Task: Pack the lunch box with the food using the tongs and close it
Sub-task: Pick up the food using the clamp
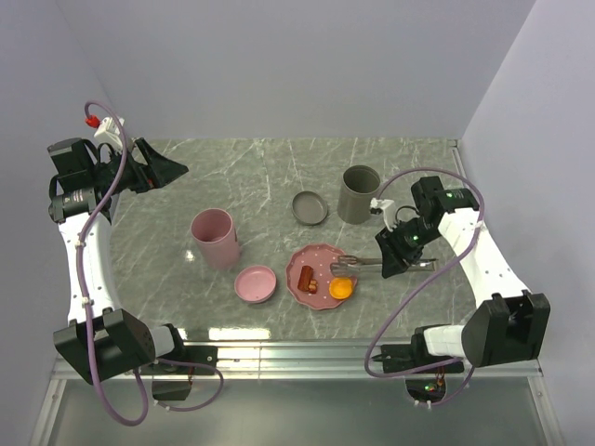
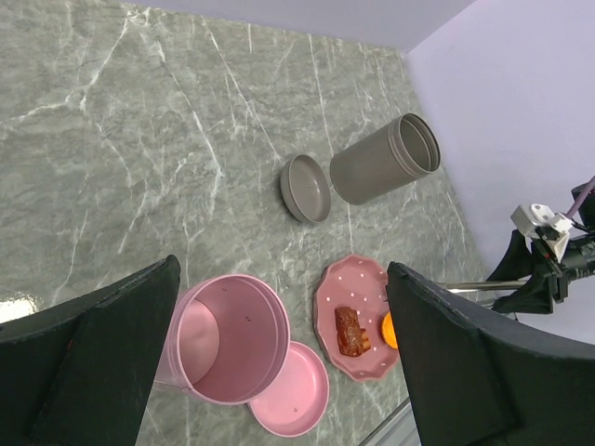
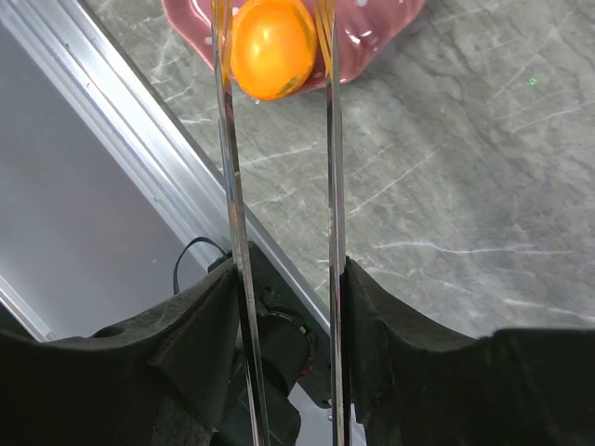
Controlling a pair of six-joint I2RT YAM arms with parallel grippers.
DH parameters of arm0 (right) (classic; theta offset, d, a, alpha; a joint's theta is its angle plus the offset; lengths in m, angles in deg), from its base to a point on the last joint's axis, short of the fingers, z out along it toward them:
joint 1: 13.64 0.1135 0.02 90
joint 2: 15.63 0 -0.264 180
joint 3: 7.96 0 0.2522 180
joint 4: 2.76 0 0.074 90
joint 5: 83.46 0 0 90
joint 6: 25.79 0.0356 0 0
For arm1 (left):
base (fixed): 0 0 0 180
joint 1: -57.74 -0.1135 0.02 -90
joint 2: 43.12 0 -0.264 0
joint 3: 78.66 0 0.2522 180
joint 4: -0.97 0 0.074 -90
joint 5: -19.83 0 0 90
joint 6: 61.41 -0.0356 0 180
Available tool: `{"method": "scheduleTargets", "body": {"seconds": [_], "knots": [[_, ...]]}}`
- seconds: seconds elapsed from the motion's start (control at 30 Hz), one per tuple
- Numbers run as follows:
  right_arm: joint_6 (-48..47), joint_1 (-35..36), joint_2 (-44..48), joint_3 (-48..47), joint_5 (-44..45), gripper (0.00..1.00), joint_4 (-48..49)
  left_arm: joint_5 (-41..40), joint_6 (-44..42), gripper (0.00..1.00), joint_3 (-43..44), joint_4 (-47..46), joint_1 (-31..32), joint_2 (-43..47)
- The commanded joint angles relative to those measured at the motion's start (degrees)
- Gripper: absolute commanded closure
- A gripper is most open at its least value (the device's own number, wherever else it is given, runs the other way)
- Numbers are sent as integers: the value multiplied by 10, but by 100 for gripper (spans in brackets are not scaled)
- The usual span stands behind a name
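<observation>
On grey marble tbl (image 1: 232, 177), pale walls (image 1: 279, 65): tongs (image 3: 230, 186) flank orange slice (image 3: 271, 46).

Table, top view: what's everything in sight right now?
pink cup: one, pink, left of centre
pink lid: one, pink, just near side of pink cup
plate: one, pink, centre
sausage bits: count unclear, reddish-brown, on plate
orange slice: one, orange, plate's near edge
grey cup: one, grey, far right-centre
grey lid: one, grey, left of grey cup
tongs: one, grey metal, tips over plate
left jaws: black, open, far left
right jaws: black, gripping tongs
</observation>
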Motion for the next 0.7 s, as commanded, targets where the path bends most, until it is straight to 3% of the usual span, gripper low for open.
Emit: {"method": "scheduleTargets", "body": {"seconds": [0.0,0.67], "knots": [[-3,-15,-6,3,1,48,12,17,-8,1,3,-13,-2,15],[-13,-25,-2,62,34,50,48,18,-4,1,0,-17,-2,15]]}}
